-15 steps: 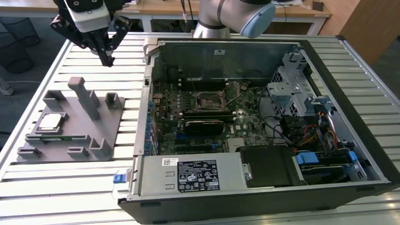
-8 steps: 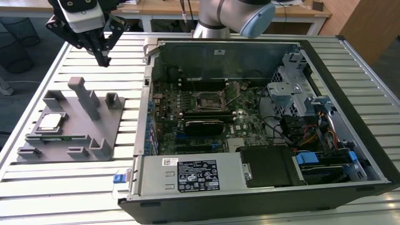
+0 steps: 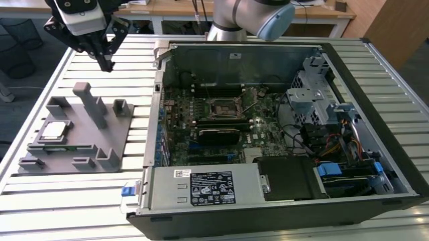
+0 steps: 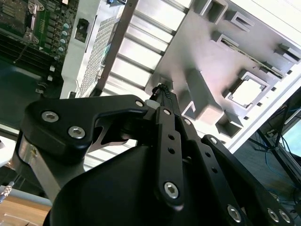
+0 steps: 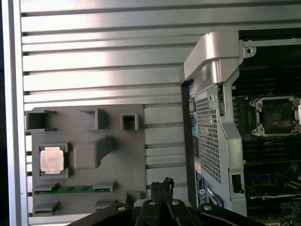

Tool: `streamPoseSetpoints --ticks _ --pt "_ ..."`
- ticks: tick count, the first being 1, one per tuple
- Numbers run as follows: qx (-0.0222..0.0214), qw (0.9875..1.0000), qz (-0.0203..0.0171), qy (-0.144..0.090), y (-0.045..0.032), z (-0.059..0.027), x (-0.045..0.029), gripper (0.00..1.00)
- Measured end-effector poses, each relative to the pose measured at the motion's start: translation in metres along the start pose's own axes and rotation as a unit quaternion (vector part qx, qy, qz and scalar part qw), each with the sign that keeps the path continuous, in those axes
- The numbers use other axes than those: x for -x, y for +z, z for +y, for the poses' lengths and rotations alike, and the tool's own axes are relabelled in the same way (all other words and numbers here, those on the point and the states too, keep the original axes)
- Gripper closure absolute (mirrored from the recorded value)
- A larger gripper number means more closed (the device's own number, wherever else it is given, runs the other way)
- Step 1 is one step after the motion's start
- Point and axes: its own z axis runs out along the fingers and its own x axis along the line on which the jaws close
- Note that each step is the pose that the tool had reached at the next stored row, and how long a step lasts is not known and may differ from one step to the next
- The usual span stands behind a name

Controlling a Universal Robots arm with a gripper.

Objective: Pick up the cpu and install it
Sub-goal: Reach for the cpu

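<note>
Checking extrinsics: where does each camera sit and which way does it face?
Exterior view: off the arm, above the table, looking down on open case, fixture and cpu; arm and gripper show.
First wrist view: on the arm, looking straight down at fixture, cpu and socket; fingers show.
Second wrist view: on the arm, looking obliquely past the gripper at the fixture.
Shared: all three show the cpu in the fixture.

I see a slatted aluminium table (image 3: 74, 201) directly below the jaws. In the first wrist view its ribs (image 5: 94, 47) throw back bright glare. Beyond the jaws, past the table's far edge, stands a wooden desk (image 3: 174, 7). Off the table edge nearest the jaws, I note dark mesh bins (image 3: 17, 30) on a grey floor (image 3: 17, 108). A wooden panel (image 3: 395, 25) stands well apart from the jaws, across the table.
</note>
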Motion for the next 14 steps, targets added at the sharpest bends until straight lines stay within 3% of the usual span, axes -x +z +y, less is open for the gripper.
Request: streamPoseSetpoints --ticks 14 --pt "0.0000 1.0000 0.0000 0.000 0.0006 -0.0011 -0.0134 0.89"
